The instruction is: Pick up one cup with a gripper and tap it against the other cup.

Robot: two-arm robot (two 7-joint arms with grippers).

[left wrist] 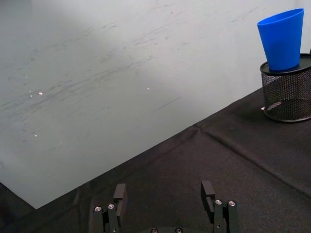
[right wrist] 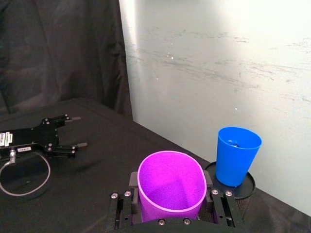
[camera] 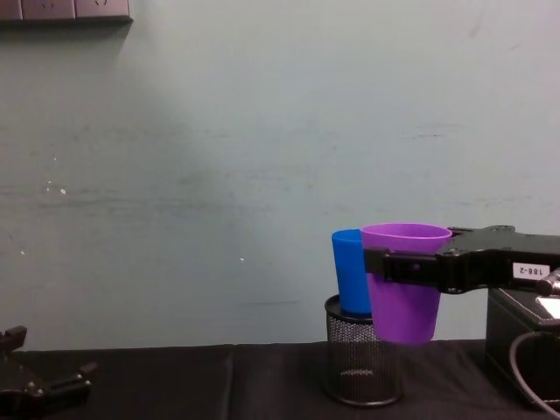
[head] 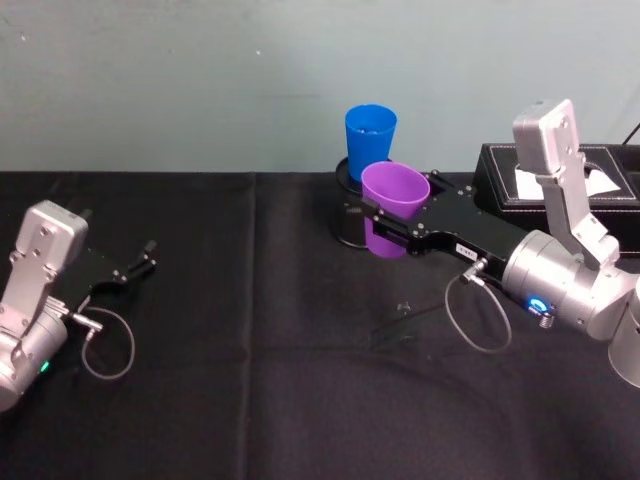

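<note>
One mesh holder (camera: pixel 360 367) props blue cup (head: pixel 370 140) beside claw (head: pixel 388 222).

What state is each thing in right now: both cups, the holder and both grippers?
purple cup: upright, held clear of the table, clamped in the right gripper.
blue cup: upright, standing on top of the mesh pen holder, ungripped.
mesh pen holder: upright on the table.
right gripper: shut on the purple cup, beside the blue cup.
left gripper: open, empty, low over the table at the robot's left.
</note>
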